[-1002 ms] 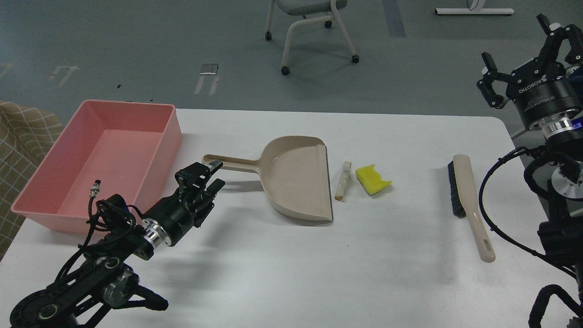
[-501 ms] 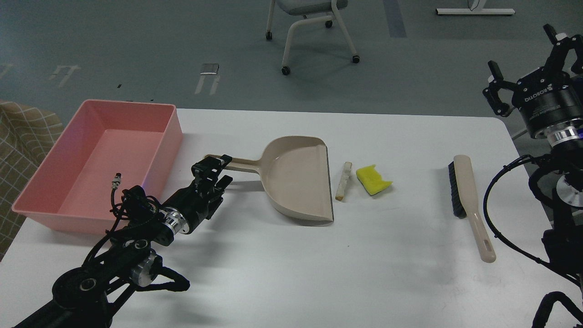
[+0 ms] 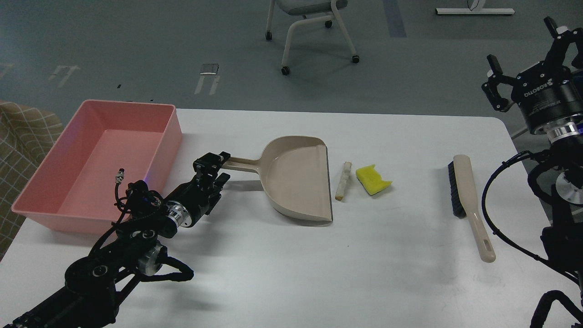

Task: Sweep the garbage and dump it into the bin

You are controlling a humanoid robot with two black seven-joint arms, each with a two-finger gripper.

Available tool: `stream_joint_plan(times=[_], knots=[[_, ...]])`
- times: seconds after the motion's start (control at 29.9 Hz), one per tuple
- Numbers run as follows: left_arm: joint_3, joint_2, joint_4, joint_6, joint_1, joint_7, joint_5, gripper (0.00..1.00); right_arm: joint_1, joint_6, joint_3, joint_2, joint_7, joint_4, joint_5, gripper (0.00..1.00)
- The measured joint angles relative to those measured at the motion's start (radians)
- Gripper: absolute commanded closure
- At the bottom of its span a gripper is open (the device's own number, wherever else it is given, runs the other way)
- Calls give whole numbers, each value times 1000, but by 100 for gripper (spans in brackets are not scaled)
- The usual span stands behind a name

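Head view: the left gripper (image 3: pixel 215 165) is sitting at the handle end of the beige dustpan (image 3: pixel 298 180), its grip unclear. The right gripper (image 3: pixel 524 57) is hanging spread, grasping nothing. The small pale stick-like piece and yellow sponge chunk (image 3: pixel 372 179) are lying just beside the dustpan's lip, well apart from the pink tub (image 3: pixel 98 164).

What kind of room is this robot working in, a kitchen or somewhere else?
Probably a lab or office-style test room, not a kitchen: a plain white table on a grey floor marked with tape, and a wheeled office chair behind it.
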Motion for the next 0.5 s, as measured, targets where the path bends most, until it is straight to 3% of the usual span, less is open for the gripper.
stream_joint_plan(times=[0.5], knots=[[-4,-18,74,-2,-56,-28,-9,39,1,0,2,-5,-2,0,0,0]])
